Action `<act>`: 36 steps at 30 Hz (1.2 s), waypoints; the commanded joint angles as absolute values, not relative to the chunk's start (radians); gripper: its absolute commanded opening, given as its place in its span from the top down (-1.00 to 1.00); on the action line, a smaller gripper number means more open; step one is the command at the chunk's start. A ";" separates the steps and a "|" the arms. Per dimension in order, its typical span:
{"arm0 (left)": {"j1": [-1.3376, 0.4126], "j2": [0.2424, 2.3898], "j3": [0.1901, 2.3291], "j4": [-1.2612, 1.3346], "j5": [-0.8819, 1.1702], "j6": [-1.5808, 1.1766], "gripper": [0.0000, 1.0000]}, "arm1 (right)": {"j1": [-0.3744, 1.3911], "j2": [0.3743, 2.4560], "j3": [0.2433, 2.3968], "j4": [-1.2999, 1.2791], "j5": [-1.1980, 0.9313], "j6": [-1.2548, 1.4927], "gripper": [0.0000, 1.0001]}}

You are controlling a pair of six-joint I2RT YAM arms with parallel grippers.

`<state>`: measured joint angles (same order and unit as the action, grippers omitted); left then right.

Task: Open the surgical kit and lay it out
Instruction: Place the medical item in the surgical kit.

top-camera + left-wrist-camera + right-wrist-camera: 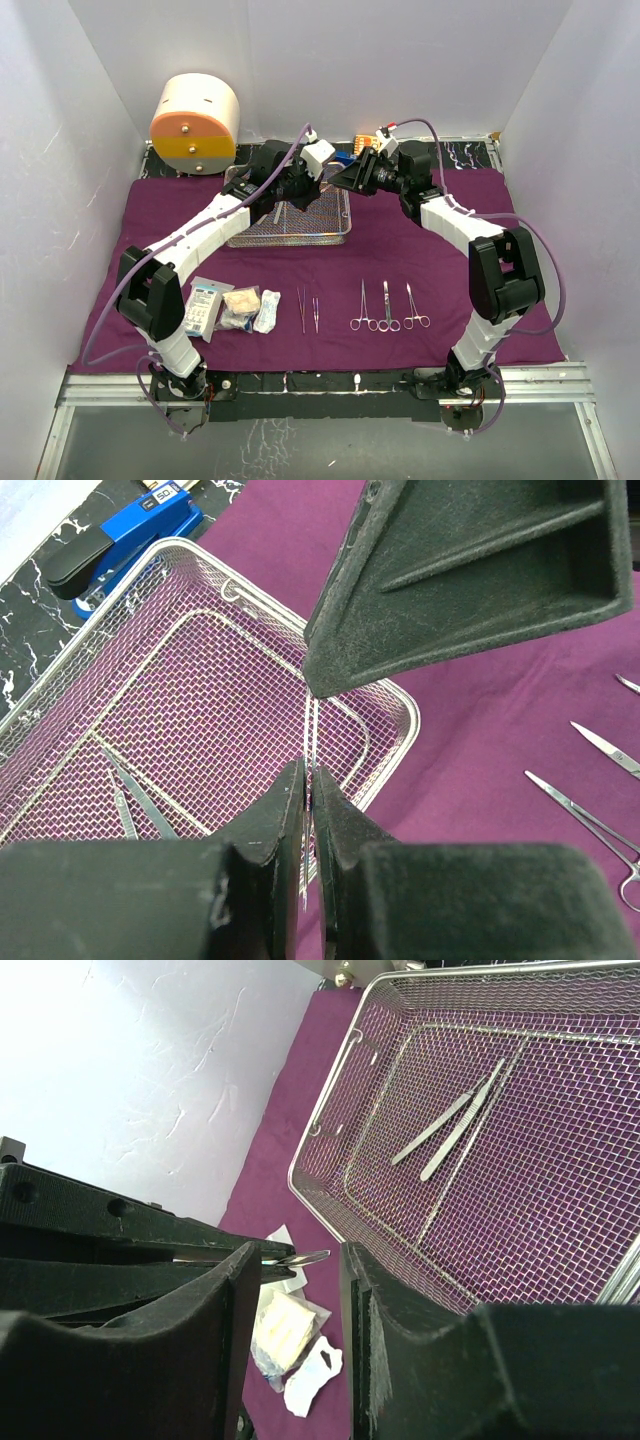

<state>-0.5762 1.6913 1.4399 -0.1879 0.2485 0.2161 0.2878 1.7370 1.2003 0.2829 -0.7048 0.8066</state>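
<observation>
The purple cloth (pixel 400 260) lies open and flat on the table. Along its near edge the row is already partly made. Near the near-left corner are the packets (pixel 203 306) and the gauze (pixel 241 304). Next come two thin tools (pixel 308 310), and then three forceps (pixel 388 308) side by side.

The wire-mesh tray (pixel 300 243) stands at the middle of the far edge of the cloth. Inside it lie two more slim instruments (pixel 455 1130), touching each other and not yet laid out.

High above the tray the two arms meet. The left gripper (pixel 310 780) is closed tight on a thin steel tool (pixel 309 730), which sticks out from its fingertips. The right gripper (pixel 302 1270) has its jaws apart, one on each side of the free tip of this tool, and they do not press it.

I judge the step in hand is a hand-over of this tool from left to right. The next move asks the right jaws to close fully on the tip before the left ones let go. The tool is narrow and smooth, so it can slip or turn. After that it probably goes to the row at the near edge.
</observation>
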 commanded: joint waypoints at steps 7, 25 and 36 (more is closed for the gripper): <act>-0.580 1.626 1.443 -0.189 0.275 0.210 1.00 | 0.286 1.765 1.227 0.346 -0.724 0.811 0.45; -0.582 1.640 1.439 -0.184 0.284 0.211 1.00 | 0.287 1.783 1.227 0.399 -0.762 0.847 0.74; -0.583 1.629 1.417 -0.188 0.309 0.221 1.00 | 0.280 1.780 1.220 0.394 -0.766 0.829 1.00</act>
